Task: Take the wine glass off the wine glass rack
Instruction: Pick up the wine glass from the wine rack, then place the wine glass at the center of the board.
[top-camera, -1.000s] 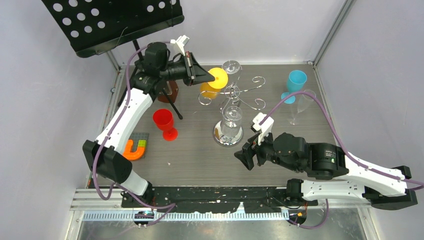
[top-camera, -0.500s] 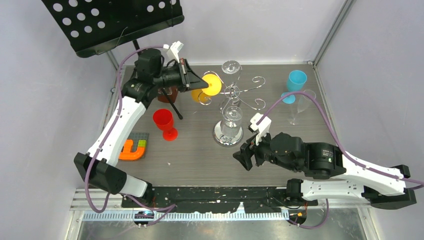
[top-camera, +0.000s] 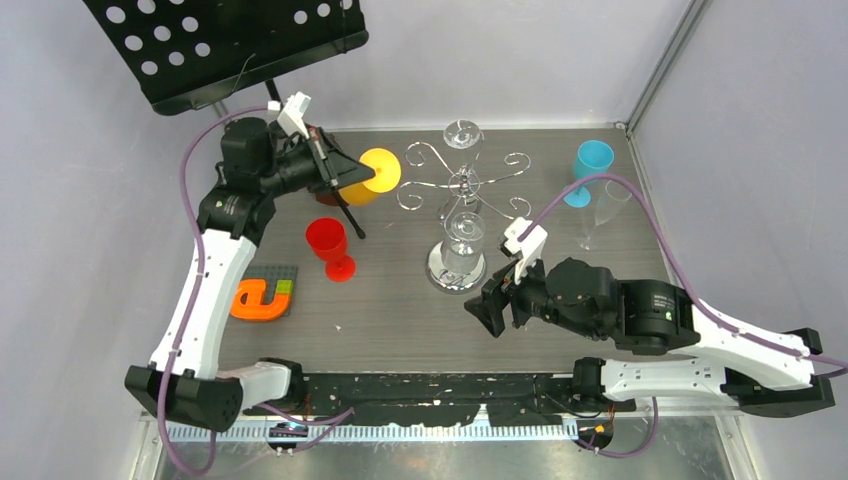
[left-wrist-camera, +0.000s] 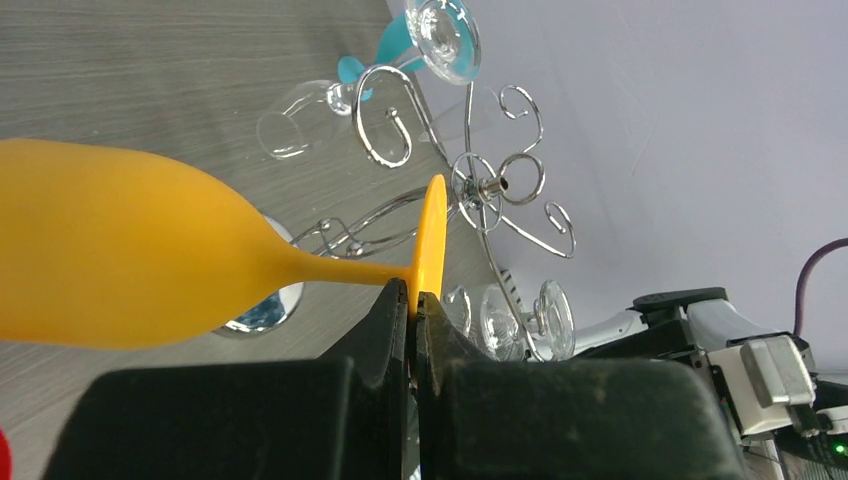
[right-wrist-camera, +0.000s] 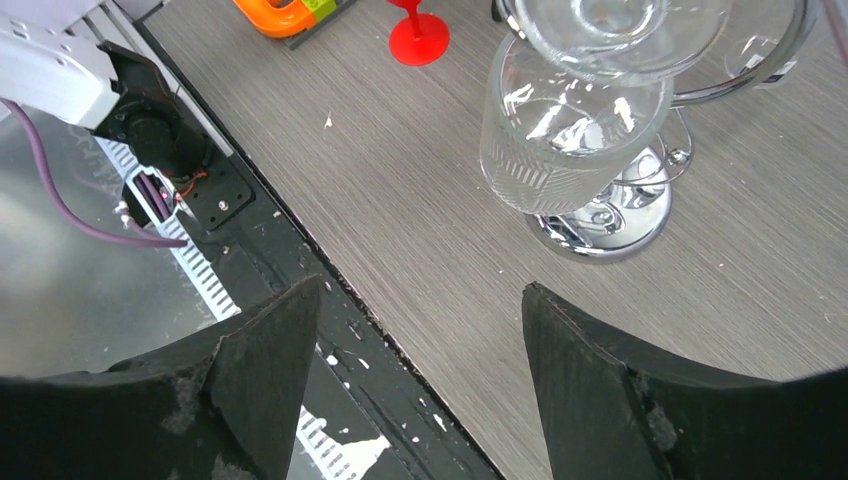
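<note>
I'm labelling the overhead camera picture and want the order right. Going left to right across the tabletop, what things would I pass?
Orange U-shaped toy → red goblet → yellow wine glass → wine glass rack → blue goblet.

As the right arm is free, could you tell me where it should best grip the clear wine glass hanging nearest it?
Probably the bowl of the clear wine glass, coming from the near side, where the open right gripper faces it. It hangs upside down, foot caught in the wine glass rack, so the stem sits among wire while the bowl hangs free.
</note>
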